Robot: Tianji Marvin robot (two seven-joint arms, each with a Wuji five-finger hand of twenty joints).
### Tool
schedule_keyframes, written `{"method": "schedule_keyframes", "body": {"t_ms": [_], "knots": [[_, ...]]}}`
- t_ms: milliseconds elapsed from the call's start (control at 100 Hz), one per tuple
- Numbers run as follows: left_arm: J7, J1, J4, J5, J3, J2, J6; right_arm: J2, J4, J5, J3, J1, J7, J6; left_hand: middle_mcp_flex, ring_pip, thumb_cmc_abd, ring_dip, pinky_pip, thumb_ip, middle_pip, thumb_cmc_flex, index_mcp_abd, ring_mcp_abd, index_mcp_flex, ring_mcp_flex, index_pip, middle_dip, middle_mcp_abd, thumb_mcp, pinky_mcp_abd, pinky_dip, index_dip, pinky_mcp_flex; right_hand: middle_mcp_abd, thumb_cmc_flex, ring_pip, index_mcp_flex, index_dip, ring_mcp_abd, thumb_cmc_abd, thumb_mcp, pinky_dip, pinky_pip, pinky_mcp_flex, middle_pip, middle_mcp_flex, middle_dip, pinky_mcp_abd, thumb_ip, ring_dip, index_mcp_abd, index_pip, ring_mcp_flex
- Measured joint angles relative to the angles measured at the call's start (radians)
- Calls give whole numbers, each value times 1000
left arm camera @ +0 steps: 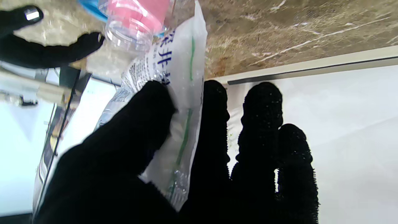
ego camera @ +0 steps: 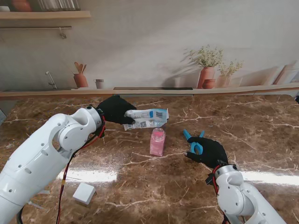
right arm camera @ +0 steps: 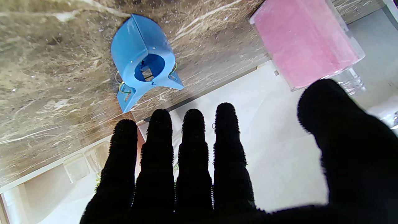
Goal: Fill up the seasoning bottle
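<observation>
A clear seasoning bottle [ego camera: 157, 142] with pink contents stands upright mid-table; it also shows in both wrist views [left arm camera: 136, 21] [right arm camera: 306, 43]. My left hand [ego camera: 114, 109], in a black glove, is shut on a white-and-blue refill bag [ego camera: 145, 118] held sideways just beyond the bottle. The bag [left arm camera: 180, 93] sits pinched between thumb and fingers in the left wrist view. A blue clip [ego camera: 193, 141] lies on the table to the right of the bottle. My right hand [ego camera: 209, 151] hovers over the table by the clip [right arm camera: 141, 63], fingers straight and apart, holding nothing.
A small white block [ego camera: 84, 193] lies near me on the left. A ledge [ego camera: 149, 91] with pots and plants runs along the far edge of the brown marble table [ego camera: 261, 126].
</observation>
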Motion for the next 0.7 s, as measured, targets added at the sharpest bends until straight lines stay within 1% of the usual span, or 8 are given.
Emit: {"method": "schedule_keyframes", "body": {"t_ms": [190,300,390,500,560,610,650,700], "knots": [[164,86,20,-137,-36,-28,0,1,-31,-12,1,-1,10,14,0,0,0,0,0,0,4,0,0,0,0,-1,1,0,0,0,0,0,9,-14,0,0,0,-13,-4,0,0,0,0,0,0,0,0,0,0,0,0,7,-1,0],[269,133,40,-286,-40,-56,-8,1,-82,-21,15,-14,19,26,0,0,0,0,-12,0,10,0,0,0,0,-2,1,2,0,0,0,0,21,-27,0,0,4,-21,-4,0,0,0,0,0,1,0,0,0,0,0,0,11,-1,0],[323,162,62,-419,-36,-86,-44,1,-126,-24,21,-20,23,33,-1,-3,0,0,-28,0,11,8,0,2,0,-12,1,9,0,-14,1,0,24,-49,0,0,30,-29,-4,0,0,0,13,6,8,13,0,0,2,0,0,16,-3,1],[344,186,88,-554,-15,-113,-107,2,-183,-23,23,-23,31,48,-7,-35,1,0,-73,1,11,31,0,17,0,-53,1,11,0,-51,1,0,25,-77,1,0,86,-41,-4,2,0,-18,70,80,38,27,2,4,25,0,46,38,-3,48],[344,203,89,-641,-3,-125,-122,1,-220,-8,23,-25,39,64,-18,-62,2,0,-101,1,0,43,1,17,0,-61,1,12,0,-73,1,-1,25,-101,1,0,121,-42,-6,2,3,-42,103,116,56,38,14,21,29,0,80,61,-15,87],[344,218,88,-680,4,-133,-125,1,-251,41,20,-25,44,81,-25,-81,11,0,-128,1,-18,58,4,18,-1,-85,1,13,1,-95,1,-2,25,-116,2,0,144,-56,-10,2,4,-57,129,149,79,44,16,37,39,0,102,66,-28,116],[344,229,86,-684,9,-138,-125,-1,-273,97,17,-23,48,92,-25,-88,11,-1,-130,1,-22,69,7,18,-1,-85,1,13,3,-110,1,-2,25,-123,3,-1,161,-66,-15,3,4,-68,154,183,97,59,26,49,48,0,118,89,-38,136],[349,243,85,-688,17,-143,-125,-3,-295,160,13,-20,56,97,-25,-88,11,-6,-130,1,-32,77,8,18,-1,-85,1,13,4,-117,2,-3,25,-126,4,-13,199,-75,-18,1,4,-77,191,231,120,67,53,63,52,0,161,91,-50,165]]}}
